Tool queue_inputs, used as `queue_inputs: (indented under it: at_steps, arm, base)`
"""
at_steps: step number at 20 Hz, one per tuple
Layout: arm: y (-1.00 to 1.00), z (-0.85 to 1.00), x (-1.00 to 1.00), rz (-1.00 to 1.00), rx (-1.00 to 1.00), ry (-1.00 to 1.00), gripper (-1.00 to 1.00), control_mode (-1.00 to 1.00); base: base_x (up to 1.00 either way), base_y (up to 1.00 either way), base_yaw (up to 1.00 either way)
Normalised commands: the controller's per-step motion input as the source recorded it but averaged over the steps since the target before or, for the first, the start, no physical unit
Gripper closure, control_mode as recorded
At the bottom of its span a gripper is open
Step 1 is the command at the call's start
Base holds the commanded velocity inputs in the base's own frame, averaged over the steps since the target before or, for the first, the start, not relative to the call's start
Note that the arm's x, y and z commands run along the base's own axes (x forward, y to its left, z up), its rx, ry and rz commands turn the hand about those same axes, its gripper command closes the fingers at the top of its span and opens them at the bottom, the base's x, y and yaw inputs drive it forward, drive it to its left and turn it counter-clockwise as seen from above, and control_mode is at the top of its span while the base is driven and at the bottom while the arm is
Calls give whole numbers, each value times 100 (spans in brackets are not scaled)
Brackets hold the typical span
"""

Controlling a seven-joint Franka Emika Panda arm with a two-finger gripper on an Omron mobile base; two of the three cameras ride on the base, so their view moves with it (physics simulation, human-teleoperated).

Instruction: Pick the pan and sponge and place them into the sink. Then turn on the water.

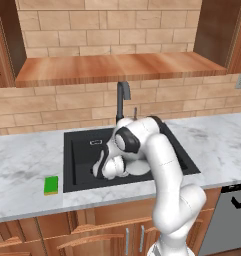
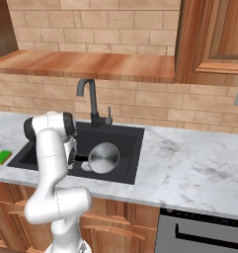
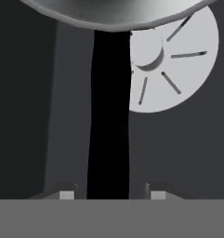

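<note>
Inside the sink (image 2: 133,148), the pan (image 2: 104,157) lies down, gripper (image 3: 108,193) jaws parted astride its handle; sponge (image 1: 51,185) waits on the counter's front edge, faucet (image 2: 89,101) dry.

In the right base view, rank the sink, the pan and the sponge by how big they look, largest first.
1. sink
2. pan
3. sponge, though the picture's left edge cuts it off, so its full size is hidden.

The white-grey marble counter (image 1: 22,165) carries the black sink (image 1: 74,155) set into it, the green sponge (image 1: 51,185) lies directly on the marble just left of the basin, and the silver pan (image 2: 103,157) rests inside the sink beside the round drain (image 3: 178,69).
</note>
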Motion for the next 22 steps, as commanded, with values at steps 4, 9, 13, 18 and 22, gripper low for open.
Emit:
queue_inputs:
  at_steps: [4, 9, 13, 18, 22]
  arm:
    - [0, 10, 0, 0, 0, 0, -100, -100]
    - [0, 51, 0, 0, 0, -3, -100, -100]
    - [0, 56, 0, 0, 0, -2, -100, -100]
    - [1, 35, 0, 2, 0, 0, -100, -100]
    - [11, 27, -5, 14, 0, 0, -100, -100]
  base:
    - [0, 0, 0]
    - [0, 0, 0]
    - [0, 0, 0]
    - [0, 0, 0]
    - [0, 0, 0]
